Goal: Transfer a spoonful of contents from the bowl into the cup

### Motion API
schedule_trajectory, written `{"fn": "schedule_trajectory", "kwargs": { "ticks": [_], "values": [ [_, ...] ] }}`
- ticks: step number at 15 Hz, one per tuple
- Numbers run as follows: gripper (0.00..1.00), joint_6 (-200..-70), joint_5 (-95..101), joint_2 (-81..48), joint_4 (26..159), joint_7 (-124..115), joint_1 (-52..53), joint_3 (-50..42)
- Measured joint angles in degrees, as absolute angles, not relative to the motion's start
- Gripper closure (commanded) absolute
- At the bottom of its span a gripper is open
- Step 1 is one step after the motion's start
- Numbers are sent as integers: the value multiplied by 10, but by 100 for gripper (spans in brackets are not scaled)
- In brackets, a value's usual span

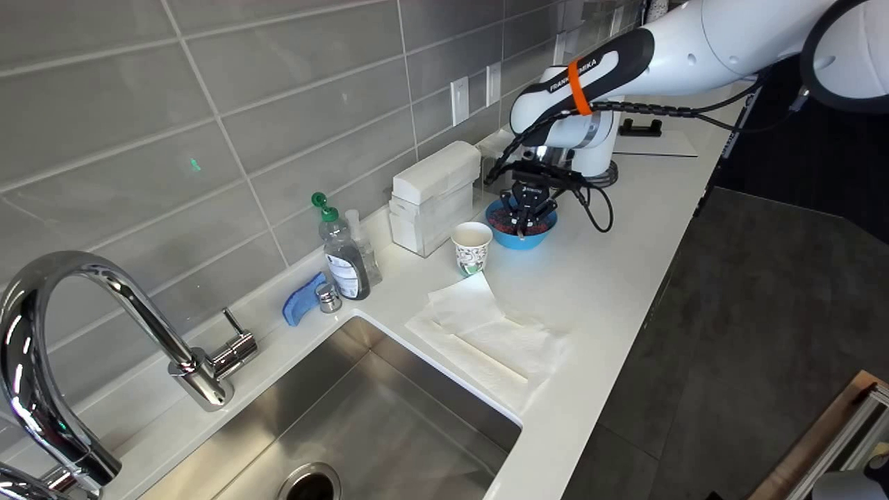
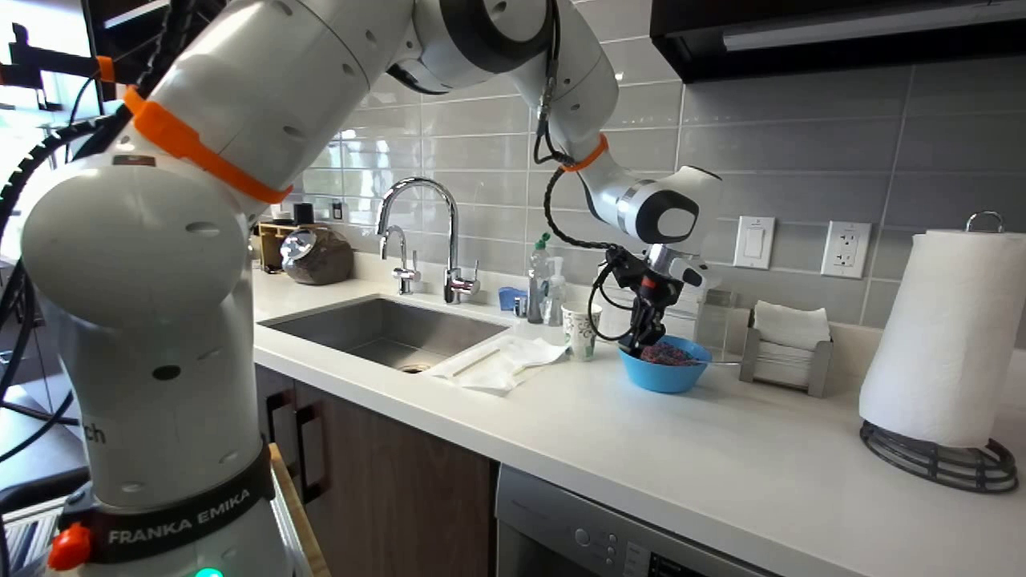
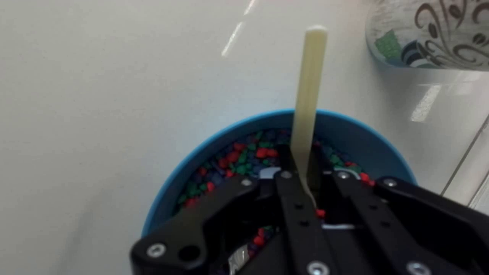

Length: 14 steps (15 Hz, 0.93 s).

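Your gripper has its tips inside the bowl, nearly together, pinching the spoon. Only a pale handle shows, its free end past the rim in the wrist view; head's hidden, so can't tell if it's loaded. The hold looks low on the handle, presumably to give you stiffness for digging into the contents: red, green, dark blue bits. Bowl sits nearer the back edge of the counter than the front. Cup stands upright just beside it, not touching, on the side toward the sink; likely put there so your carry is short. Paper lies between cup and sink edge, maybe for spills. Looks like you're at the scoop, cup yet to be filled. Next: head level, clear the rim, over to the cup. Tilt and you'd spill.
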<state>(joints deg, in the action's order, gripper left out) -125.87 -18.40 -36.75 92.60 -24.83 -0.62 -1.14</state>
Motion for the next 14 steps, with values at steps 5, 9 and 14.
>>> {"fn": "schedule_trajectory", "kwargs": {
  "ticks": [5, 9, 14],
  "values": [
    [96, -1259, -194, -366, 926, -223, -13, -3],
    [96, -1259, -208, -365, 926, -205, -17, 2],
    [96, -1259, -235, -363, 926, -174, -28, 13]
  ]
}}
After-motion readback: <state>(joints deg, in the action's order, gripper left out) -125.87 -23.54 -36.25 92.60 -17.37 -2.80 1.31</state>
